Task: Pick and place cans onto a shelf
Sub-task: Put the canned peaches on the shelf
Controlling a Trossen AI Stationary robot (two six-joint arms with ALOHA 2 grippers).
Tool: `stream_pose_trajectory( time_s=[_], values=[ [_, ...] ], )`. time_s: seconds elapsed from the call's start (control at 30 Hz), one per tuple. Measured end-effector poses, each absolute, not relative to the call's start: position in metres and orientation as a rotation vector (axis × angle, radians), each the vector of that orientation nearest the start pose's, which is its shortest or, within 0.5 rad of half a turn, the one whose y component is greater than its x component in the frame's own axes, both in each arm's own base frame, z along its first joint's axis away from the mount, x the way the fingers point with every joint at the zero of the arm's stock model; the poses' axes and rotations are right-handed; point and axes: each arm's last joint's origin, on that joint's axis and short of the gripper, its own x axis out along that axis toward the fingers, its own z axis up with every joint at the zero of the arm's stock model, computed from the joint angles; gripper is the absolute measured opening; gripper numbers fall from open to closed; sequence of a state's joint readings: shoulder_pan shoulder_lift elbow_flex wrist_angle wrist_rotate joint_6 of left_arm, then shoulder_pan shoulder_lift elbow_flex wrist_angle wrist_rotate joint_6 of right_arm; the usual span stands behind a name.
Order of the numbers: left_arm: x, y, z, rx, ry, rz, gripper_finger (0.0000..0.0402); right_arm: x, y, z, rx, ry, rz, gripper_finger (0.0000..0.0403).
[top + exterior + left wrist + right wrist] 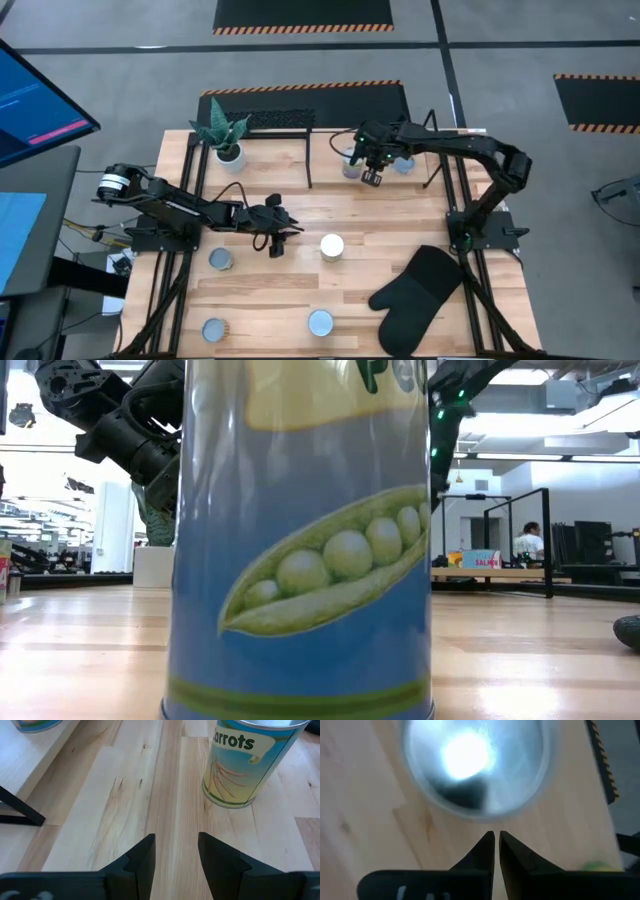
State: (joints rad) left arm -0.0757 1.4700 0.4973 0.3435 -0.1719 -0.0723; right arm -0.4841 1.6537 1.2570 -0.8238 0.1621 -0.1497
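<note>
Bare table (400, 215) between shelf (310, 160) and oven mitt (415, 295)

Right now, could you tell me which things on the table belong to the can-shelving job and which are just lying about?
Job: the cans, e.g. carrots can and two on the shelf; shelf; left gripper; right gripper.
Lying about: plant pot; oven mitt.

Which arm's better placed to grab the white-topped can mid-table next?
Left. The left gripper sits just beside the white-topped metal can, fingers open, with the carrots-labelled can ahead in its wrist view. The right gripper is nearly shut, over at the black-bar shelf.
</note>
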Motion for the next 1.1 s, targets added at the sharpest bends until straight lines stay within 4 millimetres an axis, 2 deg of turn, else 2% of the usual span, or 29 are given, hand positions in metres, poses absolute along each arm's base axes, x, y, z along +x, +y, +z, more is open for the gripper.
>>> stream_pose_trajectory(
  time_s=[0.13, 0.3, 0.73, 1.1],
  values=[
    [0.258, -0.015, 0.140, 0.009, 0.629, 0.116, 0.0140, 0.298, -0.160, 0.216, 0.052, 1.276, -0.461, 0.0051],
    [0.257, -0.015, 0.140, 0.008, 0.638, 0.116, 0.0140, 0.311, -0.162, 0.203, 0.010, 1.252, -0.449, 0.0051],
    [0.257, -0.014, 0.140, 0.010, 0.638, 0.122, 0.0140, 0.329, -0.167, 0.212, -0.055, 1.055, -0.470, 0.0051],
    [0.257, -0.014, 0.140, 0.009, 0.638, 0.122, 0.0140, 0.338, -0.169, 0.218, -0.038, 0.924, -0.413, 0.0051]
  ],
)
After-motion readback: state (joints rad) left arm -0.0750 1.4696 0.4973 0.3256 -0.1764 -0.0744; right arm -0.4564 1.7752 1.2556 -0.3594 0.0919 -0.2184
